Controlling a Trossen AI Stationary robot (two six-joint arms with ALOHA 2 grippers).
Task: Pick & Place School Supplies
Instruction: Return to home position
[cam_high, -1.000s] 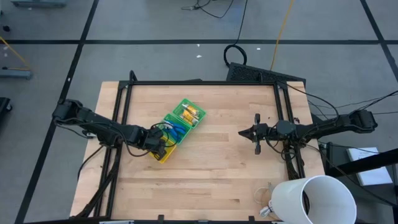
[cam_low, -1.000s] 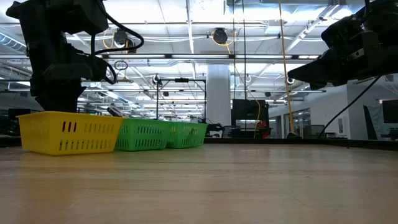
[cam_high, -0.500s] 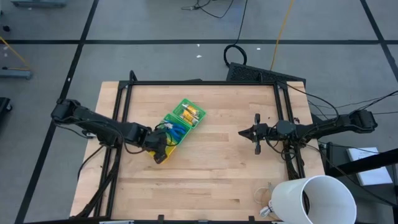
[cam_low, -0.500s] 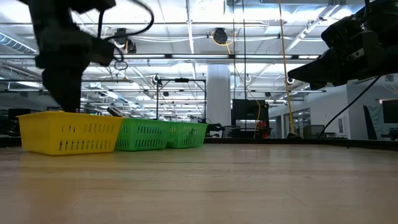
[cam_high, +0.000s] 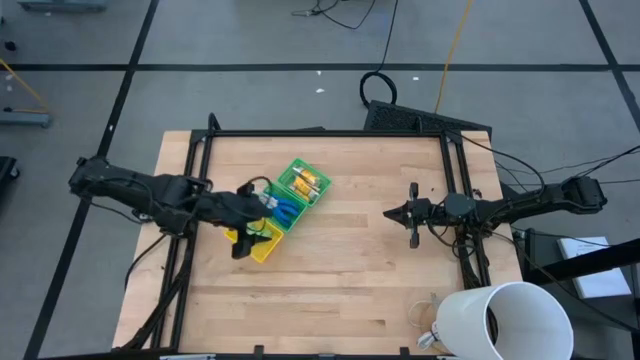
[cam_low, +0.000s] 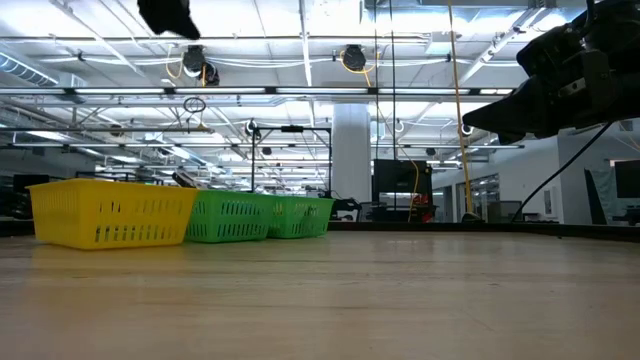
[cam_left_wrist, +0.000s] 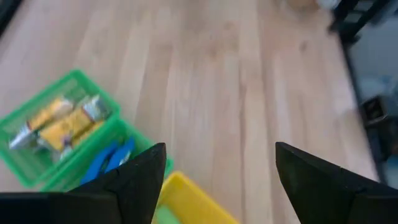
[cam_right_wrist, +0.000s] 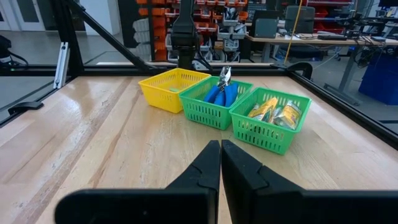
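Note:
A row of three small baskets lies left of the table's middle. The yellow basket (cam_high: 262, 245) is nearest the left arm. The middle green basket (cam_high: 286, 211) holds blue-handled pliers (cam_right_wrist: 221, 91). The far green basket (cam_high: 305, 183) holds yellow-orange oblong pieces (cam_right_wrist: 272, 111). My left gripper (cam_high: 250, 225) hangs open high above the yellow basket (cam_left_wrist: 189, 200), with nothing between its fingers; the low view shows it (cam_low: 168, 14) well above the baskets. My right gripper (cam_high: 395, 213) waits shut at the right of the table, pointing at the baskets (cam_right_wrist: 221, 155).
A big white cup (cam_high: 505, 320) stands at the near right corner. A black frame (cam_high: 320, 133) runs along the table's far edge and both sides. Bare wood lies between the baskets and the right gripper and across the near half.
My left gripper has risen from the yellow basket to high above it and moved a little toward the table's middle. The baskets have stayed where they were.

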